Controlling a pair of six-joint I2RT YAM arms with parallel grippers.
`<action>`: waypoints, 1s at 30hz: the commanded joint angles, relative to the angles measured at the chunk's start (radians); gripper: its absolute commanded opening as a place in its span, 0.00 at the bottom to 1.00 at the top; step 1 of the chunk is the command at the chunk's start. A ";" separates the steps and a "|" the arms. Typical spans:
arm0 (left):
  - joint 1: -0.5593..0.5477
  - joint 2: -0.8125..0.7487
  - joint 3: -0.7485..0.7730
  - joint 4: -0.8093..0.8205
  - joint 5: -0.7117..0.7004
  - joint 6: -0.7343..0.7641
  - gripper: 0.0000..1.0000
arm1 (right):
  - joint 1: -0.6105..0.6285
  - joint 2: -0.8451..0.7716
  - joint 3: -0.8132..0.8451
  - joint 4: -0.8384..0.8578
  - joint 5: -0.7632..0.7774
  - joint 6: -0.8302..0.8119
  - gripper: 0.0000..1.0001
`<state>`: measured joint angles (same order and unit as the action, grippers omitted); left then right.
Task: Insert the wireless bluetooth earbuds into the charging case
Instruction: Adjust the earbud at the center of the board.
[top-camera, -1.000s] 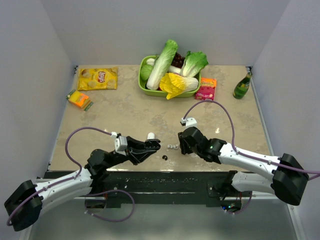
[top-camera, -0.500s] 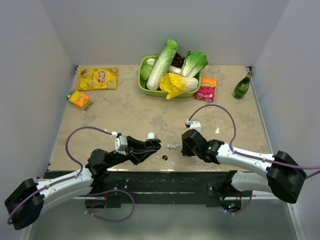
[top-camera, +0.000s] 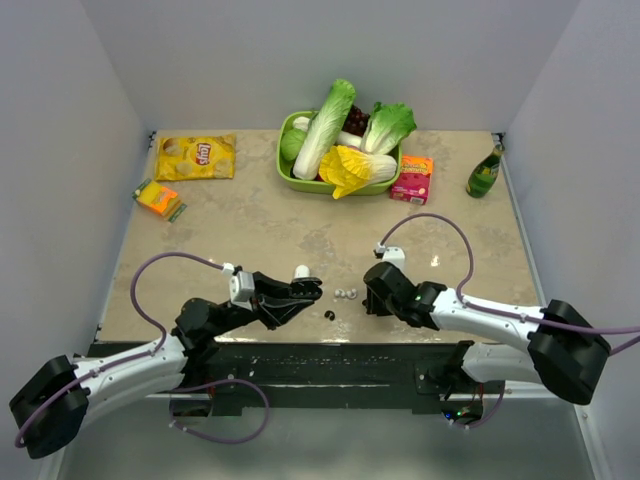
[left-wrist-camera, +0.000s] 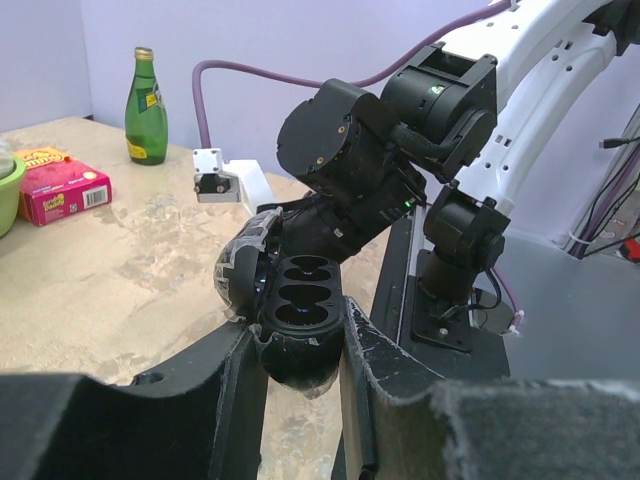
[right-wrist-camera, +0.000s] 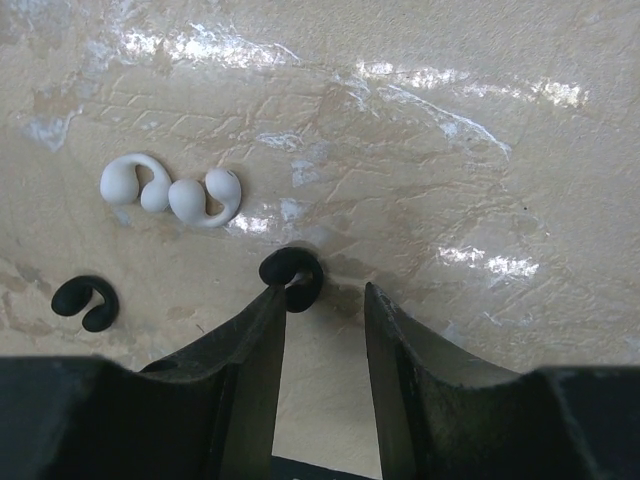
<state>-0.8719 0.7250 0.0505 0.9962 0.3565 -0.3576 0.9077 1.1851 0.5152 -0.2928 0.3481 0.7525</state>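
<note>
My left gripper (left-wrist-camera: 297, 335) is shut on the charging case (left-wrist-camera: 300, 305), which is open. It looks dark, with empty wells facing up and the lid (left-wrist-camera: 240, 275) tilted to the far side. In the top view a small white rounded part (top-camera: 300, 271) shows at the left gripper (top-camera: 306, 291). My right gripper (right-wrist-camera: 322, 295) is open and low over the table. Its left fingertip touches a black earbud (right-wrist-camera: 291, 278). A second black earbud (right-wrist-camera: 85, 302) and two white earbuds (right-wrist-camera: 170, 190) lie to its left. The top view shows the right gripper (top-camera: 368, 295), the white earbuds (top-camera: 345, 294) and a black earbud (top-camera: 329, 315).
A green tray (top-camera: 284, 165) of vegetables stands at the back. A chip bag (top-camera: 196, 156) and an orange pack (top-camera: 158, 198) lie at the back left. A pink box (top-camera: 412, 177) and a green bottle (top-camera: 485, 172) are at the back right.
My right gripper has shifted a little toward the near edge and lower, by the earbuds. The left arm and the case have not moved.
</note>
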 joint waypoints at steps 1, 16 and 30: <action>-0.004 0.013 -0.163 0.091 0.010 -0.009 0.00 | -0.003 0.022 -0.011 0.046 0.014 0.022 0.41; -0.004 0.100 -0.149 0.145 0.029 -0.009 0.00 | -0.003 0.094 0.006 0.087 -0.014 -0.010 0.42; -0.006 0.119 -0.147 0.151 0.039 -0.012 0.00 | -0.003 0.082 -0.018 0.152 -0.055 -0.021 0.19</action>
<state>-0.8719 0.8341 0.0505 1.0561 0.3828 -0.3599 0.9089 1.2720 0.5114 -0.1574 0.2871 0.7399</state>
